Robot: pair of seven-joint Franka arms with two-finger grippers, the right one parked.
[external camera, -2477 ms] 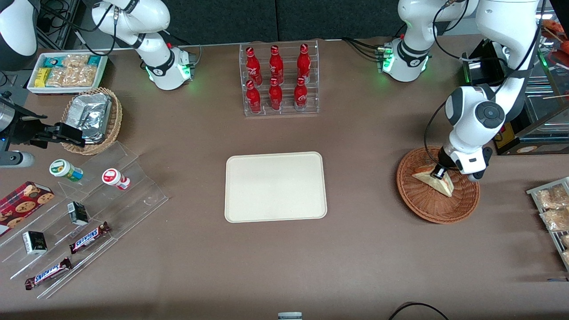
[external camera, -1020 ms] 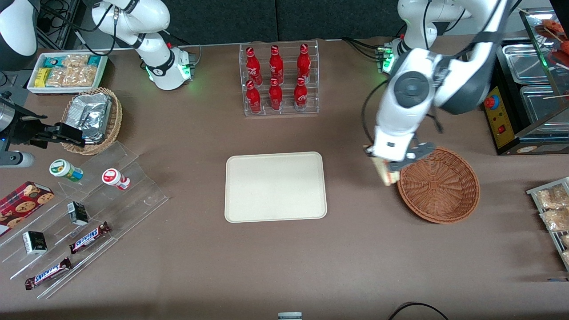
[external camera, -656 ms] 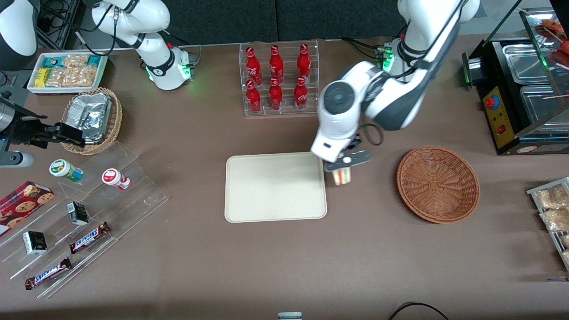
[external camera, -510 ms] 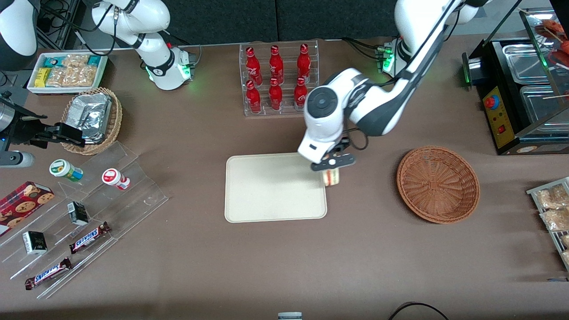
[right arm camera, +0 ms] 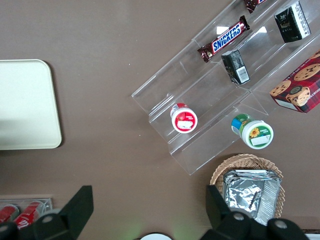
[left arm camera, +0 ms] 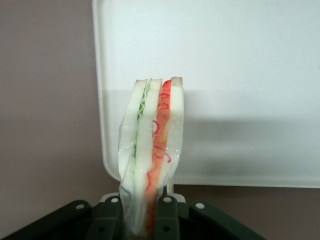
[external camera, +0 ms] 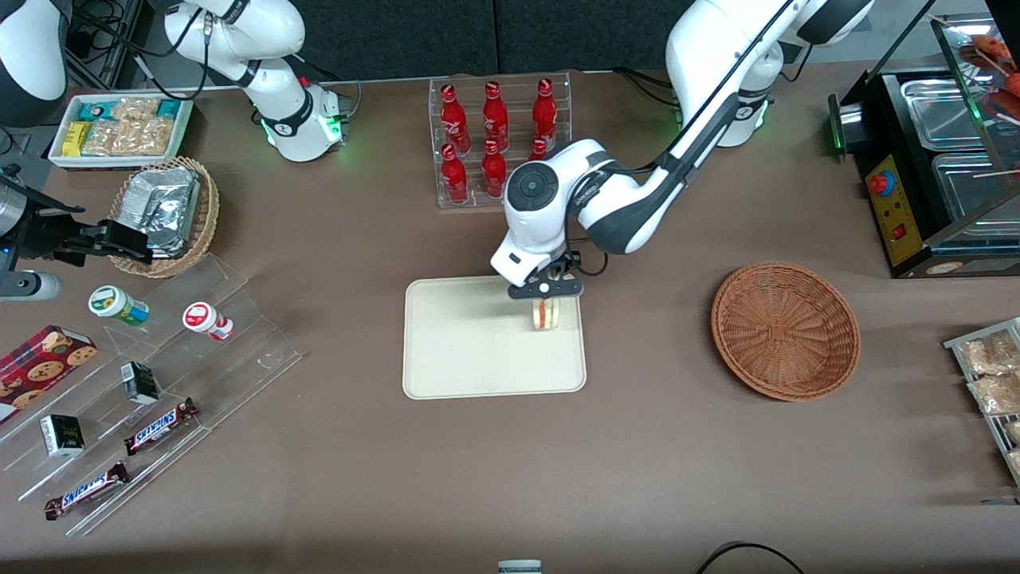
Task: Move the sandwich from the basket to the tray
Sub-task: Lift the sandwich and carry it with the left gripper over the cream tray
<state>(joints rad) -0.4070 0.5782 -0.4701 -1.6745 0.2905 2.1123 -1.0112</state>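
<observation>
Readable writing is scarce: two candy bars (external camera: 162, 426) on the clear stepped stand (external camera: 151, 383) say "SNICKERS", and the wrist camera of the parked arm shows one of those wrappers (right arm camera: 223, 39) more plainly. The red bottles (external camera: 494, 135) in the clear rack carry white script too small to read.

The working arm reaches from its base toward the middle of the table, its wrist bent downward over the tray (external camera: 454, 351). The gripper (external camera: 547, 296) hangs above the tray's edge nearest the working arm's end, and its fingers are clamped on the sandwich (external camera: 546, 314), which hangs below them over the tray surface, not yet set down.

The working arm's wrist camera shows what the front camera cannot: the sandwich (left arm camera: 150, 150) stands on edge between the dark fingers (left arm camera: 167, 220), in clear wrap, with green filling in one layer and red in the other, and the tray's rounded corner (left arm camera: 107, 170) lies under it.

The basket (external camera: 785, 331) sits well apart toward the working arm's end, with nothing in it.
</observation>
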